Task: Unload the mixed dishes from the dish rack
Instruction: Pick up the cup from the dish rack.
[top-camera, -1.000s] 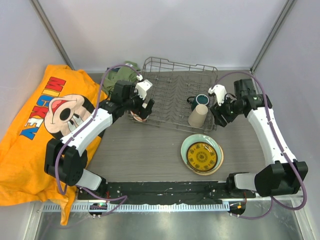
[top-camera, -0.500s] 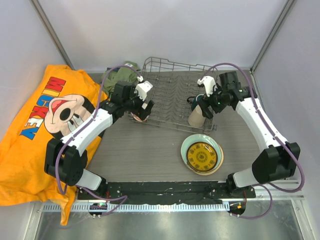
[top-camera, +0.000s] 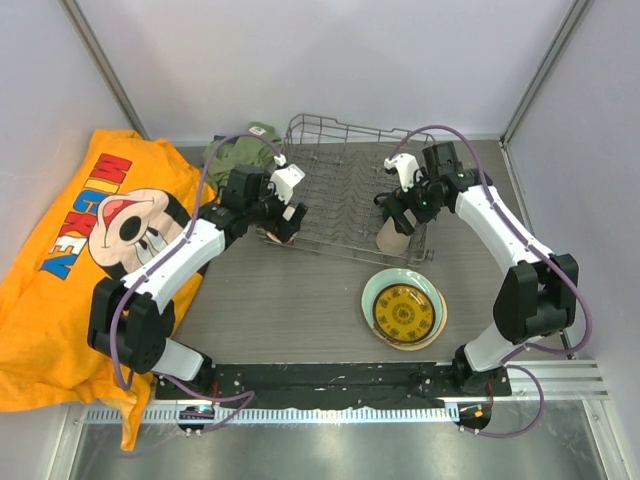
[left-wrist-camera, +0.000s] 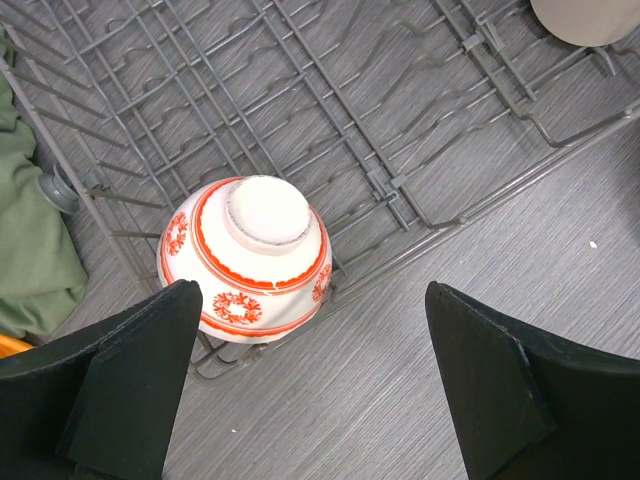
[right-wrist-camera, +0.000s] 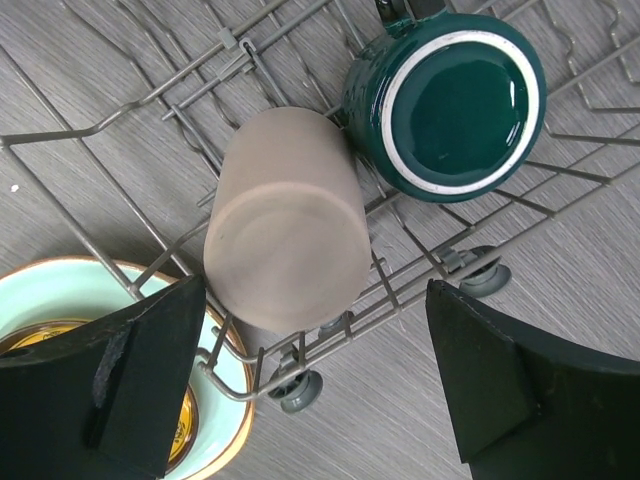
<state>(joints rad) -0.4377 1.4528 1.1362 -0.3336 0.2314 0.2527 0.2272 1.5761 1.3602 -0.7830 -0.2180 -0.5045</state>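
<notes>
The grey wire dish rack (top-camera: 340, 170) stands at the back of the table. A red-orange patterned bowl (left-wrist-camera: 245, 260) lies upside down at the rack's near left corner (left-wrist-camera: 400, 185). My left gripper (left-wrist-camera: 310, 300) hangs open just above it, with the bowl by the left finger. A beige cup (right-wrist-camera: 285, 220) and a dark teal mug (right-wrist-camera: 455, 100) lie in the rack's right end (right-wrist-camera: 300, 350). My right gripper (right-wrist-camera: 315, 290) is open above the cup, holding nothing. The yellow patterned plate (top-camera: 404, 313) rests on the pale green plate (top-camera: 375, 290) on the table.
An orange Mickey shirt (top-camera: 90, 230) covers the table's left side. A green cloth (top-camera: 235, 150) is bunched at the rack's back left corner. Grey walls close in the back and both sides. The stacked plates sit just in front of the rack's right end.
My right arm has swung left from beside the rack to over the cup and mug, and its jaws have spread wider. The left arm has barely moved.
</notes>
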